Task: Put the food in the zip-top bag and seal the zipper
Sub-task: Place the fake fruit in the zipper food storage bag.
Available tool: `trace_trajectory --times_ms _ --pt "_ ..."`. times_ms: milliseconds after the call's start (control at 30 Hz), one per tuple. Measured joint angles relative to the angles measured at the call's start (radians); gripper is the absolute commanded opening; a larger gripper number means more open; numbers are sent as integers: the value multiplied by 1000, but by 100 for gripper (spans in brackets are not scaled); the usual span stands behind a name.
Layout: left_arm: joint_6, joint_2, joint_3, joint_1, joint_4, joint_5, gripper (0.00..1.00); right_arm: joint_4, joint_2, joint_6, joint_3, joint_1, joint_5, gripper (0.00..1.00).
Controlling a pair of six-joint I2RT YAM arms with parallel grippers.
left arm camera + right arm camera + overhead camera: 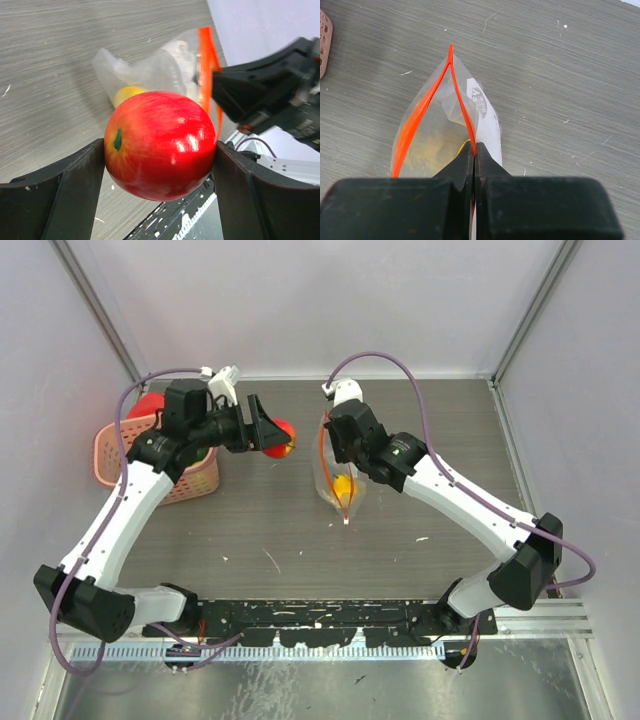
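A shiny red apple, one piece of the food, is clamped between the fingers of my left gripper above the table, left of the bag. The clear zip-top bag hangs beside it with its mouth spread. My right gripper is shut on one side of the red-orange zipper; the other side bows away. A yellow food piece lies inside the bag and also shows through the plastic in the left wrist view.
A pink lattice basket stands at the far left, behind the left arm, with red and green pieces in it. Its corner shows in the right wrist view. Grey walls close in the table on three sides.
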Motion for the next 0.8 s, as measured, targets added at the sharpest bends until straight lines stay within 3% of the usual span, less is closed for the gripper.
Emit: trace_trajectory --times_ms 400,800 --pt "-92 -186 -117 -143 172 -20 37 20 24 14 14 0 -63 0" --pt "-140 -192 -255 -307 376 -79 36 22 7 35 14 0 -88 0"
